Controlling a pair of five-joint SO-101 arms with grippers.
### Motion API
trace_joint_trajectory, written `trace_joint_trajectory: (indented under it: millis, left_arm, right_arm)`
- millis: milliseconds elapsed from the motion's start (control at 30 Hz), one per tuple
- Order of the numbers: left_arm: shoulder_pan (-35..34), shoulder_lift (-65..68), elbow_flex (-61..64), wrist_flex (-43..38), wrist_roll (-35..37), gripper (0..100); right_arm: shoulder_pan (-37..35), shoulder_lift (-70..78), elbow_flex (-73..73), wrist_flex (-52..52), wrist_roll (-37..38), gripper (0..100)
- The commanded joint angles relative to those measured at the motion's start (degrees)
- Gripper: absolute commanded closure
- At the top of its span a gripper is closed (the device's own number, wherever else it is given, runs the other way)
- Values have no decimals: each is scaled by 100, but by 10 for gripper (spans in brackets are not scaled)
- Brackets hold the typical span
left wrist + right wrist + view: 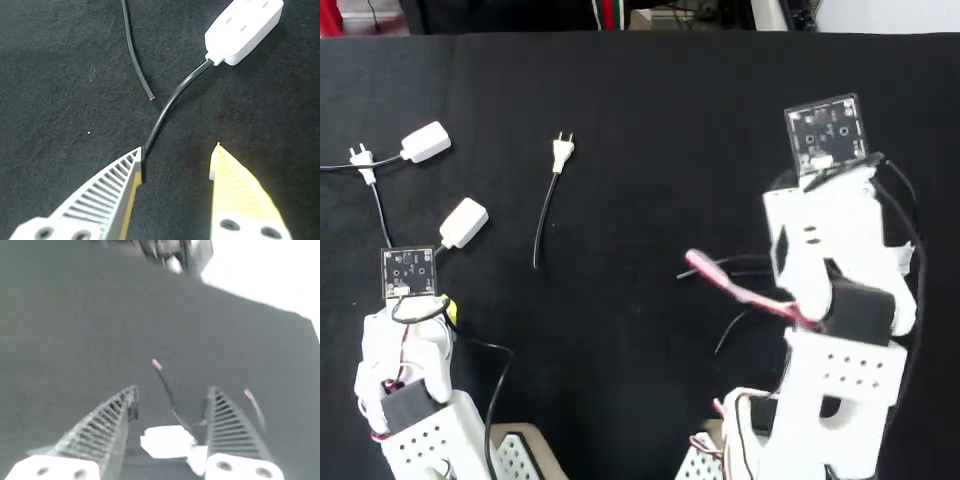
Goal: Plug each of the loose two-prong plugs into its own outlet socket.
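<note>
Two white outlet sockets lie at the table's left, one (pixel 425 142) farther back and one (pixel 463 222) nearer my left arm. A loose white plug (pixel 562 148) with a black cord lies mid-table, and a second small plug (pixel 362 157) rests at the far left edge. My left gripper (pixel 177 150) is open just short of a socket (pixel 245 30). That socket's black cord (pixel 165 112) runs between its fingers, touching the white one. My right gripper (pixel 172 390) is open above a blurred white piece (pixel 167 440), with a pink-tipped black cord (pixel 165 385) between its fingers.
A cut cord end (pixel 150 97) lies on the black cloth beside the socket's cord. Pink and black wires (pixel 720 275) trail left of the right arm's body (pixel 830 260). The cloth's back stretch is bare. Clutter lines the far table edge.
</note>
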Motion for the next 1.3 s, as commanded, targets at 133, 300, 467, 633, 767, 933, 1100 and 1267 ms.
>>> trace_joint_trajectory:
  millis: [133, 300, 467, 633, 767, 933, 1100, 1267]
  left_arm:
    - [66, -9, -268, -70, 26, 776]
    - [57, 0, -857, -53, 202, 776]
    - [75, 9, -1165, -97, 299, 775]
    - [75, 62, -1411, -105, 387, 775]
    - [75, 853, -1684, -527, 536, 775]
    - [127, 2989, -2897, -800, 378, 775]
    - [725, 5248, -4295, -791, -316, 775]
    - [1138, 7323, -5631, -712, -809, 775]
  right_arm:
    - [-1363, 804, -1182, 686, -905, 985]
    - [-1829, 2176, -1657, 686, -1204, 985]
    - [-2391, 3116, -2475, 1046, -1292, 986]
    - [-2611, 3547, -3178, 1697, -1512, 986]
    - [-2497, 3758, -3231, 2004, -1565, 986]
    - [-2057, 3925, -3081, 2136, -1468, 985]
    - [-1407, 3943, -2167, 1591, -932, 985]
    - [-967, 3952, -1200, 774, -712, 985]
